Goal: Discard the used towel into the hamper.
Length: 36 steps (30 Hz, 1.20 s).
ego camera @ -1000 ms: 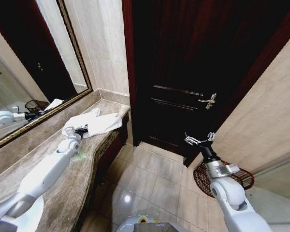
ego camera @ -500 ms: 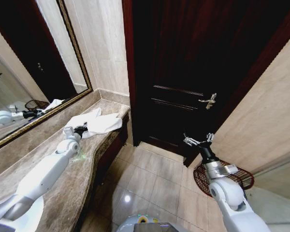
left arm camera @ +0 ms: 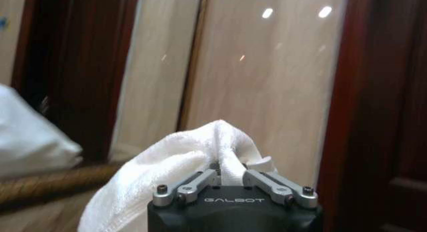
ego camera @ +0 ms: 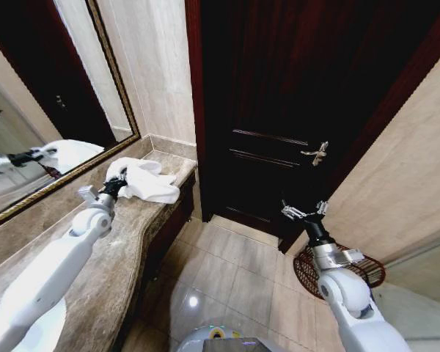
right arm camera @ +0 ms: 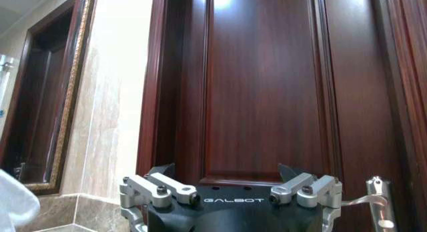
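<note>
Pinched tight on a fold of the white towel, the left gripper jaws sit nearly closed w/ terry cloth bunched between them; in the left wrist view the left gripper has cloth rising straight up out of the gap and spilling down one side of the fingers. Towel is partly lifted at the gripped end, rest of it slumped in a heap on the marble counter just beyond the jaws, toward the counter's far corner by the wall. Beside the jaws, on the wall side, runs the gold-framed mirror, w/ a reflection of arm and towel in it.

Right gripper hangs in mid-air over the floor, well apart from the left one, jaws spread wide, nothing between them. Right wrist view agrees: the right gripper fingers stand open on each side w/ a clear gap. Below and just behind those jaws, against the beige wall, is the hamper, a dark reddish-brown wire basket on the tiled floor, partly hidden by the right arm. Hamper is across the floor from the towel, far from the left jaws.

Past both grippers stands the dark wood door, its metal lever handle above and beyond the right jaws; handle is also at the edge of the right wrist view.
</note>
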Motion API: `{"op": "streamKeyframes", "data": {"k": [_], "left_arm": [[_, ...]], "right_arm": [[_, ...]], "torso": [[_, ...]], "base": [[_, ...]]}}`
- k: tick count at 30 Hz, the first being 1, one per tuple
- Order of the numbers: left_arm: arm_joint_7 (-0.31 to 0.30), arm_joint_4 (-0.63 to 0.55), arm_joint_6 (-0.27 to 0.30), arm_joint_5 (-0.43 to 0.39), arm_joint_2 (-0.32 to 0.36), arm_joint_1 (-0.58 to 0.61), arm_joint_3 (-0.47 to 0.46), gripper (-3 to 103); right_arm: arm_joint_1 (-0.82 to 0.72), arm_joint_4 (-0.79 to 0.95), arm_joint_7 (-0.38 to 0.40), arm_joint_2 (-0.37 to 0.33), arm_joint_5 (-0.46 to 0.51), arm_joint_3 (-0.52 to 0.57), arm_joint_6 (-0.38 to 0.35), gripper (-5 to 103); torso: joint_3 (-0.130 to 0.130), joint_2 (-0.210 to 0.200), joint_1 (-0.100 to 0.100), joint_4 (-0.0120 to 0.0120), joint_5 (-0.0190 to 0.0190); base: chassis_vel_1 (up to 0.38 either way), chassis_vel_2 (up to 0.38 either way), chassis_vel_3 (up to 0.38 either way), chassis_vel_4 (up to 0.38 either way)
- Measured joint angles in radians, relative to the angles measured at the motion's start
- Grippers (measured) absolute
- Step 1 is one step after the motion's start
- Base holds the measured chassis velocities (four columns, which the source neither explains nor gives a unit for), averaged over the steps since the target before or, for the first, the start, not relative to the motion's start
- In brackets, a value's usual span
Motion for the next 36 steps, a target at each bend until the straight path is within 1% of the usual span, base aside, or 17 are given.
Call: {"op": "streamKeyframes", "data": {"k": [1,2,4,5,6,7,8,10,11,17,18,21,23,26,31,36], "left_arm": [[-0.006,-0.049,-0.009,0.004,0.003,0.026,-0.021,4],[-0.006,-0.049,-0.009,0.004,0.003,0.026,-0.021,4],[-0.059,-0.161,-0.016,0.006,0.004,0.063,-0.044,4],[-0.059,-0.161,-0.016,0.006,0.004,0.063,-0.044,4],[-0.083,-0.208,-0.014,0.004,0.004,0.076,-0.053,4],[-0.098,-0.238,-0.01,0.004,0.006,0.084,-0.057,4],[-0.098,-0.238,-0.01,0.004,0.006,0.084,-0.057,4],[-0.129,-0.305,-0.004,0.0,0.019,0.093,-0.059,4],[-0.134,-0.324,-0.004,-0.004,0.023,0.093,-0.057,4],[-0.126,-0.375,-0.013,0.006,0.038,0.093,-0.033,4],[-0.126,-0.375,-0.013,0.006,0.038,0.093,-0.033,4],[-0.118,-0.376,-0.014,0.042,0.036,0.093,-0.015,4],[-0.117,-0.374,-0.013,0.046,0.035,0.093,-0.013,4],[-0.098,-0.37,-0.016,0.067,0.022,0.094,0.004,4],[-0.085,-0.369,-0.018,0.077,0.017,0.09,0.013,4],[-0.07,-0.373,-0.023,0.076,0.031,0.084,0.016,4]], "right_arm": [[0.001,0.0,0.004,0.001,0.001,0.001,0.0,100],[0.001,0.0,0.004,0.001,0.001,0.001,0.0,100],[-0.004,0.003,0.019,0.006,0.002,0.015,0.01,100],[-0.004,0.003,0.019,0.006,0.002,0.015,0.01,100],[-0.006,0.006,0.027,0.007,0.002,0.021,0.014,100],[-0.007,0.008,0.032,0.007,0.004,0.024,0.017,100],[-0.007,0.008,0.032,0.007,0.004,0.024,0.017,100],[-0.004,0.01,0.037,0.007,0.012,0.032,0.021,100],[-0.004,0.01,0.039,0.007,0.013,0.034,0.022,100],[-0.006,0.007,0.05,0.012,0.014,0.045,0.032,100],[-0.006,0.007,0.05,0.012,0.014,0.045,0.032,100],[-0.009,0.003,0.064,0.016,0.01,0.052,0.043,100],[-0.01,0.004,0.066,0.017,0.01,0.053,0.044,100],[-0.025,0.011,0.069,0.028,0.0,0.054,0.054,100],[-0.037,0.018,0.069,0.031,-0.004,0.057,0.058,100],[-0.039,0.015,0.068,0.032,-0.011,0.061,0.064,100]], "torso": [[0.0,0.0,0.0,0.0,0.0003],[0.0,0.0,0.0,0.0,0.0003],[0.0,0.0,0.0,-0.0003,0.0001],[0.0,0.0,0.0,-0.0003,0.0001],[0.0,0.0,0.0,-0.0008,0.0002],[0.0,0.0,0.0,-0.0007,0.0],[0.0,0.0,0.0,-0.0007,0.0],[0.0,0.0,0.0,-0.0002,0.0],[0.0,0.0,0.0,-0.0001,0.0002],[0.0,0.0,0.0,-0.0003,0.0002],[0.0,0.0,0.0,-0.0003,0.0002],[0.0,0.0,0.0,-0.0003,0.0],[0.0,0.0,0.0,-0.0003,0.0001],[0.0,0.0,0.0,-0.0001,0.0],[0.0,0.0,0.0,-0.0002,-0.0001],[0.0,0.0,0.0,-0.0002,0.0001]], "base": [[0.0,0.0,0.0,0.0],[0.0,0.0,0.0,0.0],[0.0,0.0,0.0,0.0],[0.0,0.0,0.0,0.0],[0.0,0.0,0.0,0.0],[0.0,0.0,0.0,0.0],[0.0,0.0,0.0,0.0],[0.0,0.0,0.0,0.0],[0.0,0.0,0.0,0.0],[0.0,0.0,0.0,0.0],[0.0,0.0,0.0,0.0],[0.0,0.0,0.0,0.0],[0.0,0.0,0.0,0.0],[0.0,0.0,0.0,0.0],[0.0,0.0,0.0,0.0],[-0.019,-0.029,-0.03,-0.026]]}}
